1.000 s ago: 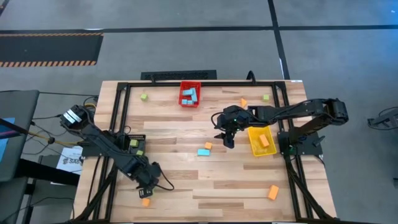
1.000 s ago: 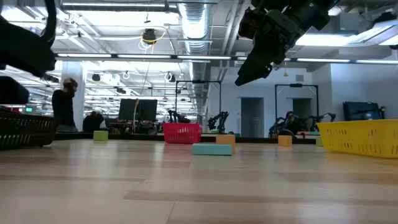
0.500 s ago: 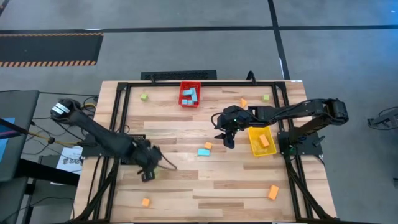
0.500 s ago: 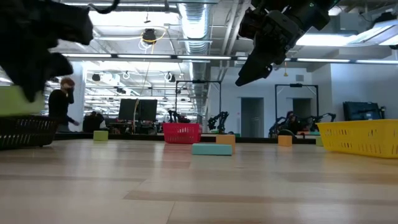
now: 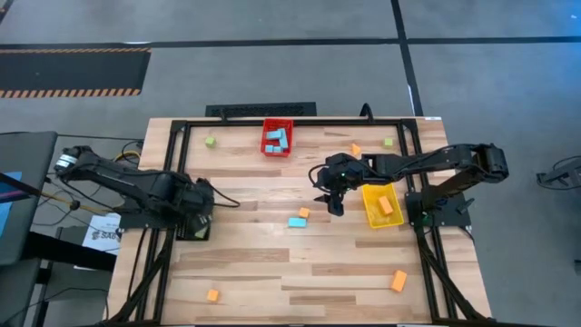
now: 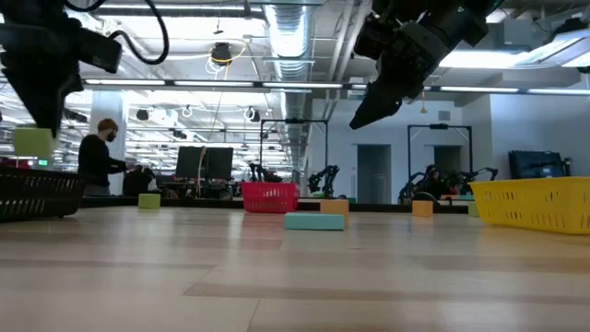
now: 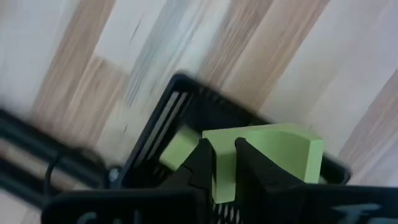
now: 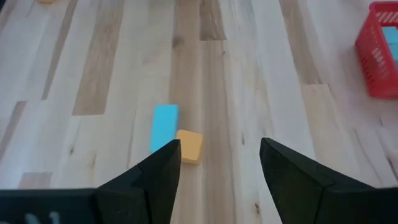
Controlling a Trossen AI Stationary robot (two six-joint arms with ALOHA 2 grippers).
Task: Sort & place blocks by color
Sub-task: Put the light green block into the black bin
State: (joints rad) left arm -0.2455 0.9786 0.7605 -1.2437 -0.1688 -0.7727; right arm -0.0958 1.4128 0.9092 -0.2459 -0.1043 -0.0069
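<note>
My left gripper (image 5: 201, 207) is shut on a yellow-green block (image 7: 280, 152) and hovers over the black bin (image 5: 192, 227) at the table's left edge. In the low view the block (image 6: 32, 143) hangs above the bin (image 6: 37, 194). Another yellow-green block (image 7: 179, 147) lies inside the bin. My right gripper (image 5: 332, 205) is open and hangs above the table's middle, with nothing between its fingers. A light-blue bar (image 8: 164, 127) and an orange cube (image 8: 188, 147) lie flat on the wood beneath it, touching each other. My left gripper pinches the yellow-green block between its two fingers (image 7: 205, 163), which come from above and point down. The fingers sit at one end of the block (image 7: 225, 177); the rest sticks out beyond them. The block is lifted clear, above the black bin.
A red bin (image 5: 278, 138) with light-blue blocks sits at the far edge, and a yellow bin (image 5: 381, 205) with an orange block at the right. Loose orange blocks (image 5: 212, 295) (image 5: 398, 281) (image 5: 356, 149) and yellow-green ones (image 5: 210, 142) (image 5: 388, 143) lie scattered. A person (image 6: 97, 161) stands behind the table.
My left gripper has travelled from near the table's near edge toward the far-left, ending over the black bin, having picked up the yellow-green block and lifted it clear on the way. The right arm has kept still.
</note>
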